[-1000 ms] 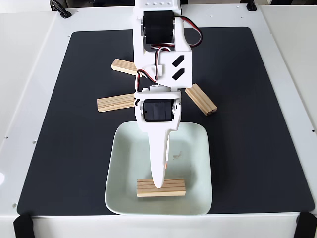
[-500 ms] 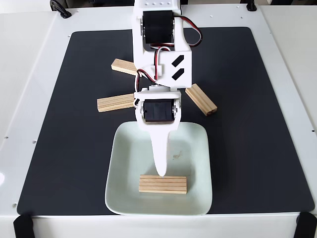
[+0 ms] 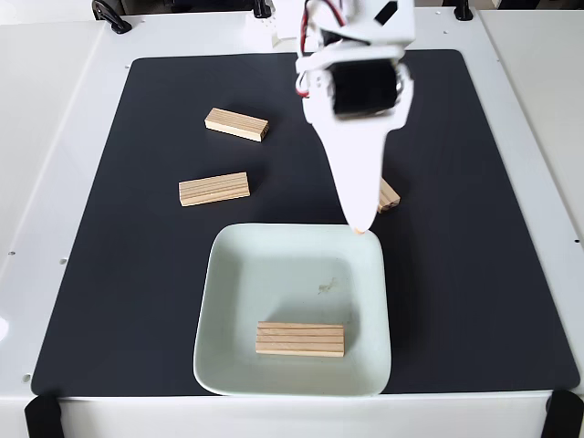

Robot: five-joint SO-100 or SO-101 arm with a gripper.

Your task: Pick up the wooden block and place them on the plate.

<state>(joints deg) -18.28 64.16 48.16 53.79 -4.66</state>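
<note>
One wooden block lies flat inside the plate, near its front rim, with nothing touching it. Two more blocks rest on the black mat at the left, one farther back and one nearer. Another block shows only as a corner behind the arm, right of the plate's far right corner. My gripper hangs over that far right corner and the hidden block. Its white fingers read as a single taper from above, so the gap between the jaws is hidden. Nothing hangs from it.
A black mat covers most of the white table. Black clamps sit at the near corners and the far left edge. The arm's base stands at the far middle.
The gripper has lifted off the block in the plate and swung back and to the right, now over the right-hand block. The block stays in the plate.
</note>
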